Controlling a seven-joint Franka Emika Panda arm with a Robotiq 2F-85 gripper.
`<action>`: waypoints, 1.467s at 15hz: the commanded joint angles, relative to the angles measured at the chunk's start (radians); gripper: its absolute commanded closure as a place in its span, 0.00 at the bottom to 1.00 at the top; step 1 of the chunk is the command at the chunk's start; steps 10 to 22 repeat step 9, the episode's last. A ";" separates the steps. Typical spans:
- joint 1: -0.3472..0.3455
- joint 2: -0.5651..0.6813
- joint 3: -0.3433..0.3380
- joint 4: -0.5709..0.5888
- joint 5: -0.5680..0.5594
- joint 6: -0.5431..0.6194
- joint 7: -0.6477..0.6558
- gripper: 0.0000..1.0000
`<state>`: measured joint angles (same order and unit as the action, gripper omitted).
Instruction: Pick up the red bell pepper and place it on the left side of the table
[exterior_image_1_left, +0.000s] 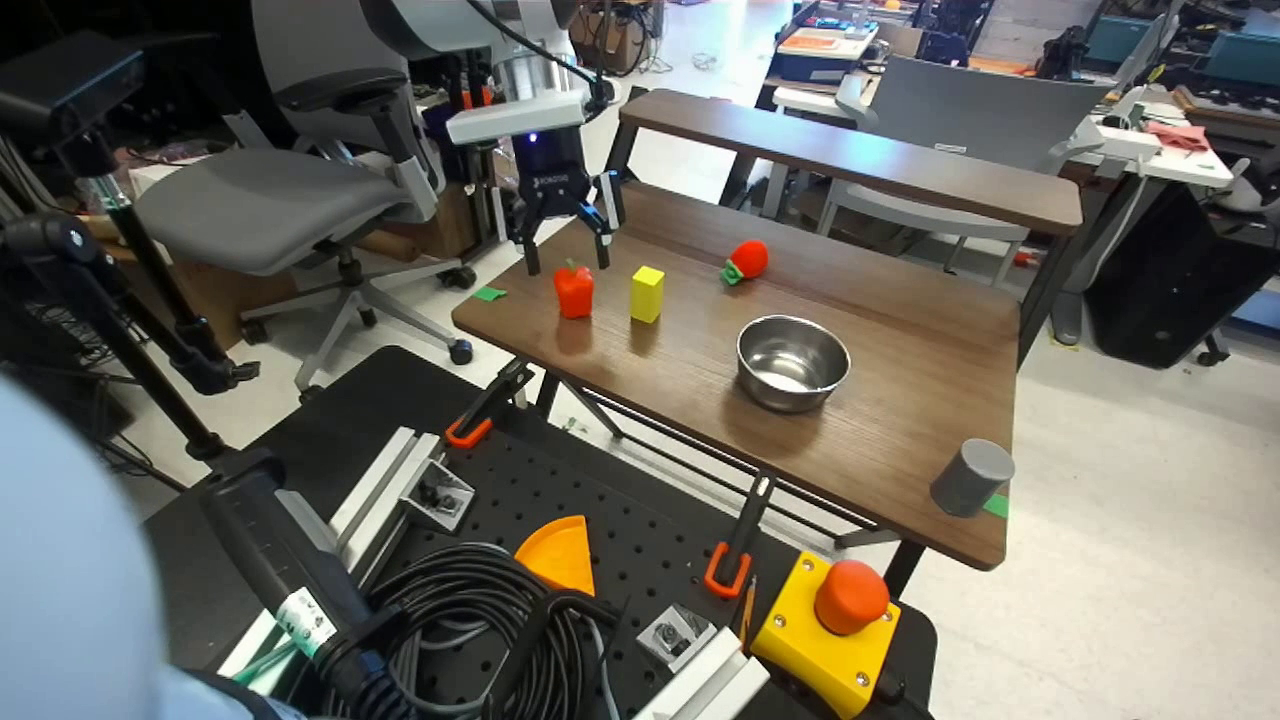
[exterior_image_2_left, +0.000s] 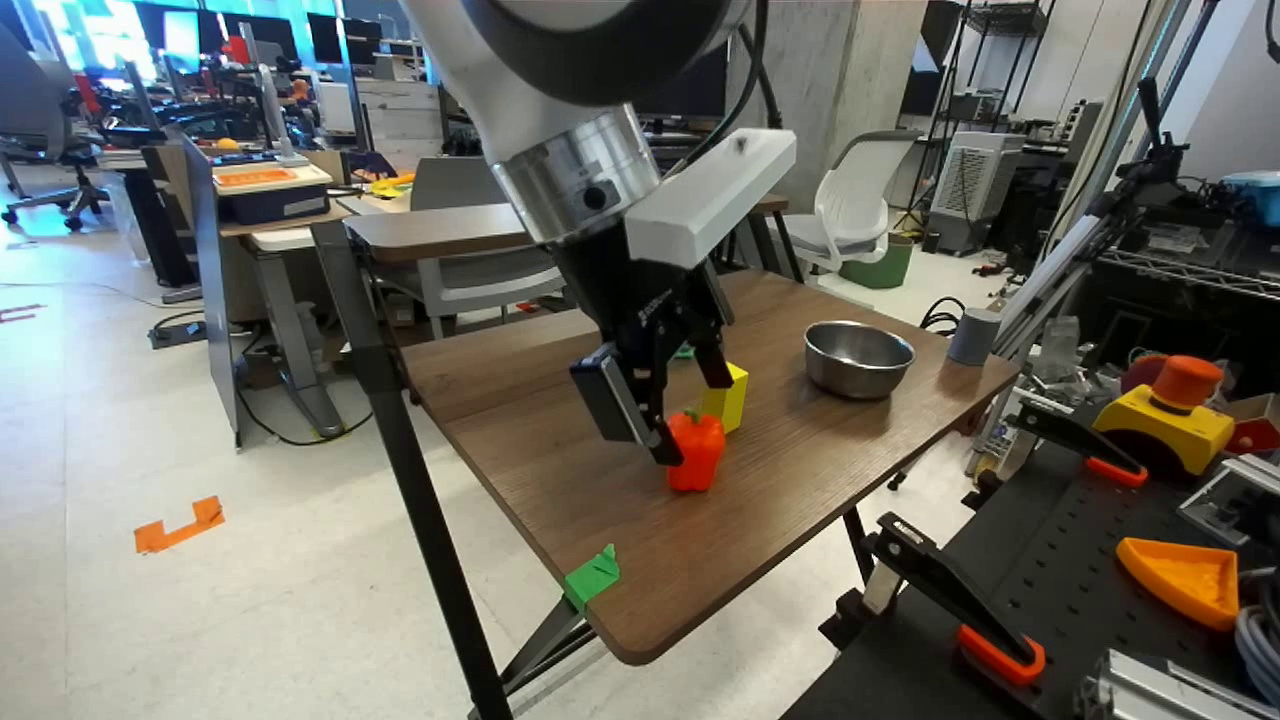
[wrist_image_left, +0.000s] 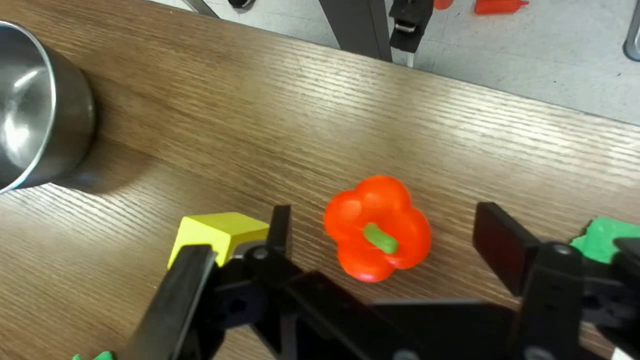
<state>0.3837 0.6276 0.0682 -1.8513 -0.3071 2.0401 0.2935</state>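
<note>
The red bell pepper (exterior_image_1_left: 574, 293) is orange-red with a green stem. It stands upright on the brown wooden table (exterior_image_1_left: 680, 385), near one end, and shows in both exterior views (exterior_image_2_left: 697, 456). My gripper (exterior_image_1_left: 567, 258) is open and empty, pointing down just above the pepper. In an exterior view the gripper (exterior_image_2_left: 694, 418) partly overlaps the pepper's top. In the wrist view the pepper (wrist_image_left: 360, 212) lies between the two spread fingers of the gripper (wrist_image_left: 385, 222), with a gap on both sides, nearer the left finger. No contact shows.
A yellow block (exterior_image_1_left: 647, 296) stands close beside the pepper, near the left finger in the wrist view (wrist_image_left: 200, 234). A steel bowl (exterior_image_1_left: 790, 393), a red fruit with green leaves (exterior_image_1_left: 748, 259) and a grey cylinder (exterior_image_1_left: 972, 478) are on the table. A raised shelf (exterior_image_1_left: 850, 160) runs along one side.
</note>
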 joint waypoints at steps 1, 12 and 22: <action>-0.059 -0.200 0.028 -0.167 0.044 -0.020 -0.060 0.00; -0.140 -0.405 0.036 -0.294 0.113 -0.032 -0.057 0.00; -0.140 -0.405 0.036 -0.294 0.113 -0.032 -0.057 0.00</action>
